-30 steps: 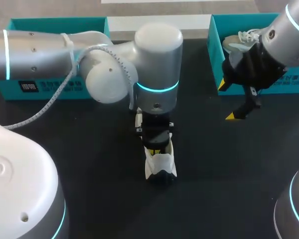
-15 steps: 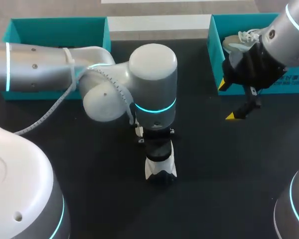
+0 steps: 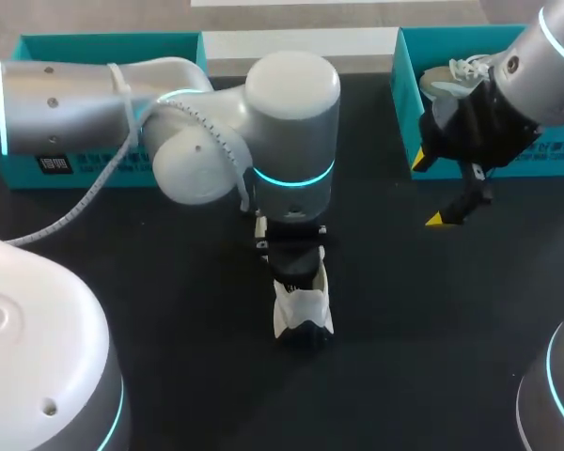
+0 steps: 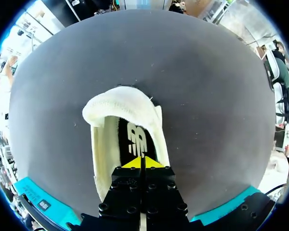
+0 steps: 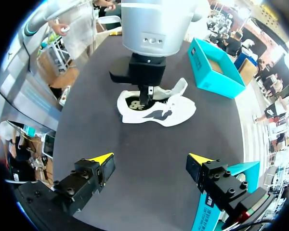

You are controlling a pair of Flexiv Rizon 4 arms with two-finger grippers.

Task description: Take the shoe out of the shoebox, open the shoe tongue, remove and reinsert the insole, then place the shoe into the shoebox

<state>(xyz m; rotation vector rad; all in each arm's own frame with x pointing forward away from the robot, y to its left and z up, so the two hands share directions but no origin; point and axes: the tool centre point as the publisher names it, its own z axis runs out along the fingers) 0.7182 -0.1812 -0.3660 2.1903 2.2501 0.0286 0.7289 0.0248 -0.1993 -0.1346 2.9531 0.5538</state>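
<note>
White textile upper, padded collar, pale lining. The white sneaker (image 4: 103, 139) sits out of any box on the matte black counter (image 4: 212, 96), near the middle and nearest to you in the head view. Judge it light and soft up top. The collar and tongue will fold under a push, and the whole shoe may skid if you load one side only. The sole rim and heel cup look like the stiff parts, so brace there.

Left claw (image 4: 140, 162): yellow tips pressed together, dipped into the shoe's mouth directly over the dark insole (image 4: 135, 137) with its pale logo. Can't tell whether an insole edge is nipped between them. The insole is likely thin, floppy, fabric-faced foam that clings to the lining. Take it at the heel edge and peel it, don't yank, or the shoe comes along.

Right claw (image 5: 151, 159): spread wide, empty, hanging over bare counter well apart from the sneaker. It is free to pin the toe while you pull.

Just behind it is the right shoebox (image 3: 409, 103), thin-walled teal card that will dent easily. A grey-white laced sneaker (image 3: 456, 80) lies inside.

At the far left is the left shoebox (image 3: 113, 45), same teal card, partly behind your left arm. It looks empty in the right wrist view.
</note>
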